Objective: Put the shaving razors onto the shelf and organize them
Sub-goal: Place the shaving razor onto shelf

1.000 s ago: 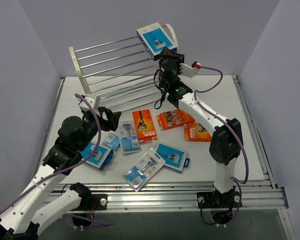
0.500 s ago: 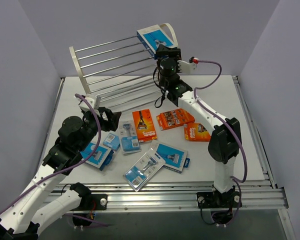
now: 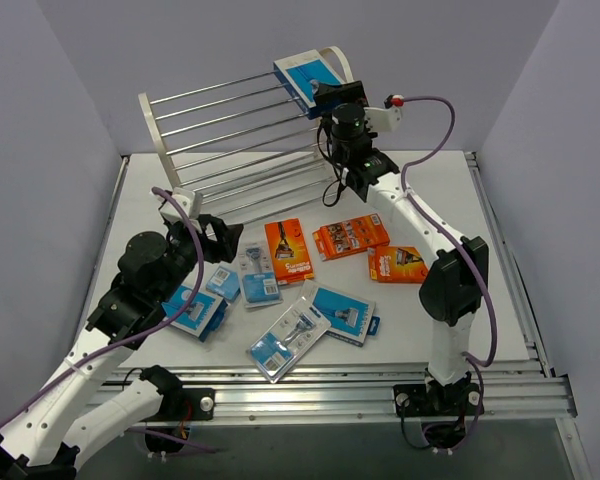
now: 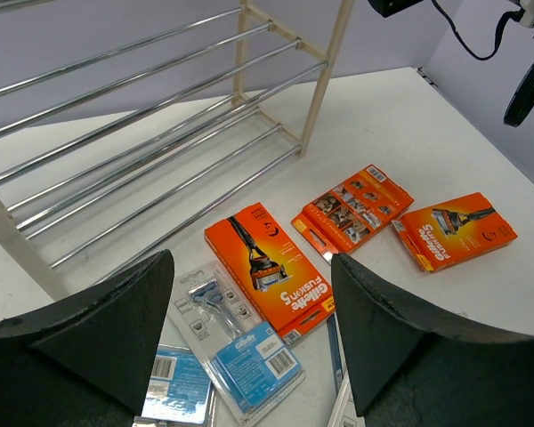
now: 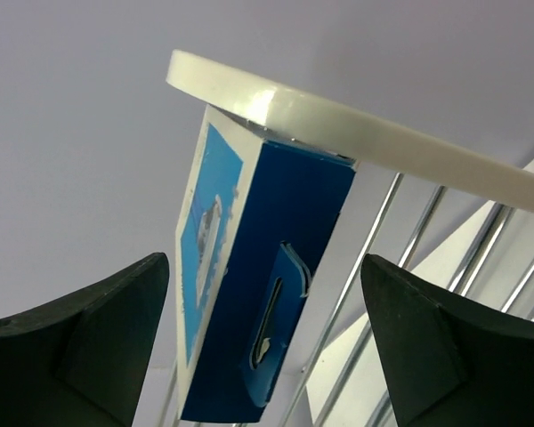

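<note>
Right gripper (image 3: 332,98) is held high at the right end of the shelf (image 3: 158,140), with its fingers spread wide and nothing clasped between them. One blue box (image 5: 285,222) is seen just ahead of those fingers. It lies on the chrome rods of the top tier, tucked under the rounded white end panel (image 5: 338,111), and is touched by neither finger.

The left gripper (image 3: 220,238) is poised high over the desk (image 3: 450,200), near the foot of the shelf. Its fingers are likewise parted and nothing is held.

The other packs are spread flat over the desk in front of the shelf. A first orange pack (image 3: 288,250) is laid near the middle, a second orange pack (image 3: 350,238) just to its right, and a third orange pack (image 3: 395,264) further right. A blister pack (image 3: 259,273) is placed just left of the first orange pack, a second blister pack (image 3: 223,282) beside it, and a third blister pack (image 3: 288,342) nearer the arms. A second blue box (image 3: 342,314) is set beside that last pack, and a third blue box (image 3: 193,310) lies under the left arm.
</note>
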{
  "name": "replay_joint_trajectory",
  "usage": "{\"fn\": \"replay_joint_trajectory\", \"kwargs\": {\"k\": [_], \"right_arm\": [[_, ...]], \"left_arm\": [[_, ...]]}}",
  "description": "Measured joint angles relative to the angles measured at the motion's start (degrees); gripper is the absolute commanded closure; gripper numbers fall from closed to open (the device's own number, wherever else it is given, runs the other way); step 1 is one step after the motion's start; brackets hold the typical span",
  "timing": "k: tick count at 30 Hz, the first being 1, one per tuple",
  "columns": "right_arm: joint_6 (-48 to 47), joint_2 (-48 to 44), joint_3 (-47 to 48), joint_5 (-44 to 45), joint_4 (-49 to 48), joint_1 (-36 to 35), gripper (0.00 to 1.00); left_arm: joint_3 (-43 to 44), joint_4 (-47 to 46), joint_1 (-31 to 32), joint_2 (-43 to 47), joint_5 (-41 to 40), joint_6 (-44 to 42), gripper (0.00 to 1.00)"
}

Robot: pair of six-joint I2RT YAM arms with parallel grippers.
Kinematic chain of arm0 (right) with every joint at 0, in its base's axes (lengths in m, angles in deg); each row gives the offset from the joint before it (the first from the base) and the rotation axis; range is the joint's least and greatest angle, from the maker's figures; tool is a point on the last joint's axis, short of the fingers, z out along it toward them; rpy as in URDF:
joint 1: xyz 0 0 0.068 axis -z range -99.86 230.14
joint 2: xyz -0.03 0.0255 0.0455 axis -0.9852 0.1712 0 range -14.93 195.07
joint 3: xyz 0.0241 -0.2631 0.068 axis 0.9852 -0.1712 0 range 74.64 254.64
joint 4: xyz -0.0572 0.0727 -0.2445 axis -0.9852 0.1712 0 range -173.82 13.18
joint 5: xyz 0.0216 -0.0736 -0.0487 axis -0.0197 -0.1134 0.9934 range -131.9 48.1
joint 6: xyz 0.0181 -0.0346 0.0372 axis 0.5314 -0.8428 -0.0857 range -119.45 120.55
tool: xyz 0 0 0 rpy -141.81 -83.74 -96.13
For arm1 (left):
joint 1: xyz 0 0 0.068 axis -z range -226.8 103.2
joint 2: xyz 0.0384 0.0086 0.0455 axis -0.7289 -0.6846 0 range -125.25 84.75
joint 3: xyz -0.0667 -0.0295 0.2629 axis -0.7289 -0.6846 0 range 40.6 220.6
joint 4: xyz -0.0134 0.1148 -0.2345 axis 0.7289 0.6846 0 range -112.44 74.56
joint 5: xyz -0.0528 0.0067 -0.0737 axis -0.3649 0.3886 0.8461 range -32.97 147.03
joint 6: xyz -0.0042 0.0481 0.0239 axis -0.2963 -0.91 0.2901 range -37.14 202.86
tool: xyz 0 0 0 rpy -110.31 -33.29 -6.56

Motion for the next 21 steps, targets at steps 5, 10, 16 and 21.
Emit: {"fn": "replay_joint_trajectory", "kwargs": {"k": [5, 10, 16, 21], "right_arm": [[-0.79, -0.11, 0.00, -2.34, 2.56, 1.29, 0.14], [-1.49, -1.22, -0.46, -4.50, 2.95, 2.05, 0.14], [-2.75, -3.28, -0.46, -7.32, 2.86, 2.86, 0.14], [-3.15, -4.57, -0.92, -9.33, 2.84, 3.30, 0.16]], "left_arm": [[0.00, 0.13, 0.00, -0.83, 0.02, 0.00, 0.20], [0.00, 1.14, 0.00, -1.49, 0.20, -0.07, 0.20], [0.07, 1.70, 0.00, -2.56, 1.66, -0.33, 0.20], [0.07, 2.29, 0.00, -3.41, 2.43, -0.42, 0.20]]}}
